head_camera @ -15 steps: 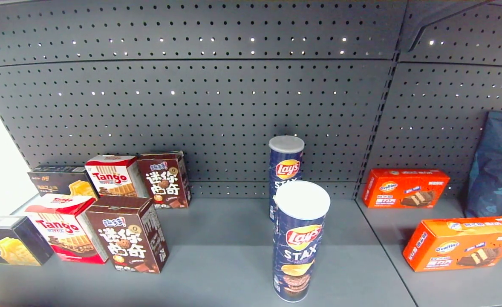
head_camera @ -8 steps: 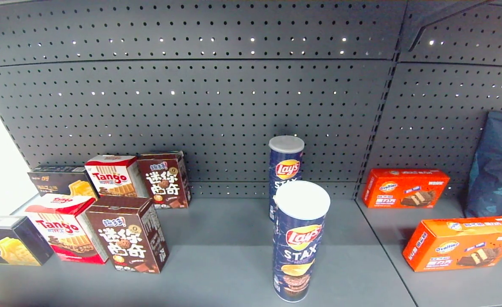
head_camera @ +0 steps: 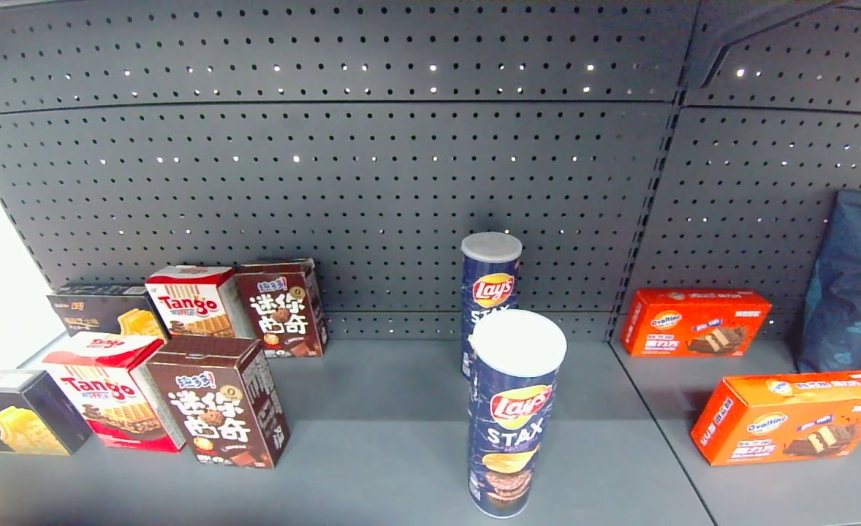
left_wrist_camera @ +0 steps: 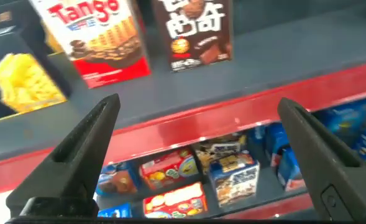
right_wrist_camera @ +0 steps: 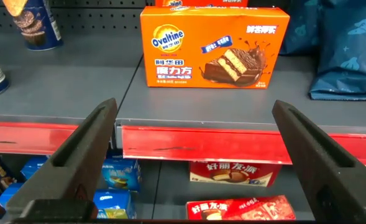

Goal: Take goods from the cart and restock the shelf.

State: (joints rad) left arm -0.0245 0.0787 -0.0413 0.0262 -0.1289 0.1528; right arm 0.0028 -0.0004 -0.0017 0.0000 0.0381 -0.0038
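Pegboard wall [head_camera: 372,183]: dark grey perforated panels stood behind the whole display.
Shelf [head_camera: 387,409]: a grey deck with a red front strip [right_wrist_camera: 201,144]; bare stretches lay between the box group and the cans, and between the cans and the orange boxes.
Lower tier [left_wrist_camera: 170,180]: snack packets sat crowded together under the red strip.
Blue bags [head_camera: 851,285]: they leaned against the wall at the far right end.
Orange boxes: one [head_camera: 792,415] lay near the front, angled; a second [head_camera: 693,321] stood behind it against the wall.
Chip cans: two upright, one [head_camera: 512,416] close to the front edge, the other [head_camera: 490,281] straight behind it at the wall.
Left-end boxes: three rows of two, namely black-and-yellow [head_camera: 17,413], red-and-white [head_camera: 112,391] and brown [head_camera: 220,409] in front, each with a matching box behind.
Left gripper [left_wrist_camera: 198,102]: spread wide and empty, it hung just outside the red strip, facing the red-and-white and brown boxes.
Right gripper [right_wrist_camera: 194,106]: also spread wide and holding nothing, it hung in front of the strip, facing the front orange box.
Progress: goods of each kind stood two deep, so part of the restocking looked done. With both grippers empty and open deck left beside the cans, more items likely remained to be fetched from the cart; how many could not be judged.
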